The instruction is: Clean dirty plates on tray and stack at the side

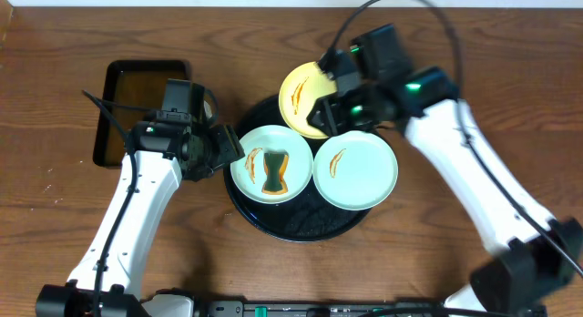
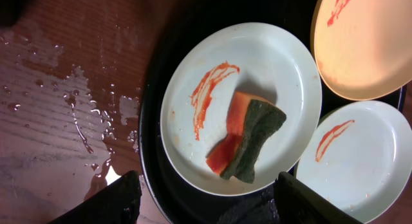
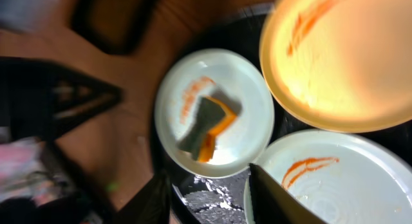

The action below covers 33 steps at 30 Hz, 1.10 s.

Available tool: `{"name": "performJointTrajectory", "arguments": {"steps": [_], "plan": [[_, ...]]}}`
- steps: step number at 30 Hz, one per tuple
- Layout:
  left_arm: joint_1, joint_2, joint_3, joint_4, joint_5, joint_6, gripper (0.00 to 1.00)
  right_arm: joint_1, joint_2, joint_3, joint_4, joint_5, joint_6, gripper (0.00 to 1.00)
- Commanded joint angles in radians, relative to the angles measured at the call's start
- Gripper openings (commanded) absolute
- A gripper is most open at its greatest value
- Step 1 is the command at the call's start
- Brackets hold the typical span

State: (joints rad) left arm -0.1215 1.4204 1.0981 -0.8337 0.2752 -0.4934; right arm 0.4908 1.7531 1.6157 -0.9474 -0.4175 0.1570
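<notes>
1. Nearest the robot, the round black tray [image 1: 291, 228] sits mid-surface, glossy with water. All three dirty plates on it are smeared orange, and none is stacked at the side yet.
2. On the tray's left side, the left mint plate [image 1: 290, 142] carries a green-and-orange sponge [image 1: 273, 171]. The left fingers [image 2: 116, 201] hang released at the tray's left edge, holding nothing.
3. The right mint plate [image 1: 364, 176] lies just beside it on the tray's right side.
4. At the tray's far edge, the yellow plate [image 1: 301, 85] overhangs the rim. The right fingers [image 3: 273, 198] stand apart beside it with nothing between them.
5. A rectangular tray [image 1: 137, 107] occupies the surface's far-left corner. Spilled water [image 2: 77, 114] beads beside the round tray.
6. Likely hazards: the overhanging yellow plate could slide off the wet rim if pinched off-centre, and closing fingers could nudge the neighbouring plates.
7. No brand, label or writing is legible.
</notes>
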Motion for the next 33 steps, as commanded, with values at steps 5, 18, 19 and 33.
{"name": "performJointTrajectory", "arguments": {"steps": [5, 18, 19, 33], "plan": [[0.0, 0.004, 0.0, -0.019, -0.007, 0.013, 0.69, 0.054, 0.195, 0.011, -0.036, 0.129, 0.121, 0.4], [0.0, 0.004, 0.0, -0.017, -0.008, 0.013, 0.69, 0.061, 0.373, 0.011, -0.003, 0.129, 0.126, 0.31], [0.0, 0.004, -0.001, -0.017, -0.012, 0.013, 0.69, 0.064, 0.373, 0.011, 0.01, 0.129, 0.123, 0.31], [0.0, 0.005, -0.002, -0.017, -0.059, 0.013, 0.69, 0.084, 0.381, 0.007, 0.082, 0.257, 0.135, 0.31]]}}
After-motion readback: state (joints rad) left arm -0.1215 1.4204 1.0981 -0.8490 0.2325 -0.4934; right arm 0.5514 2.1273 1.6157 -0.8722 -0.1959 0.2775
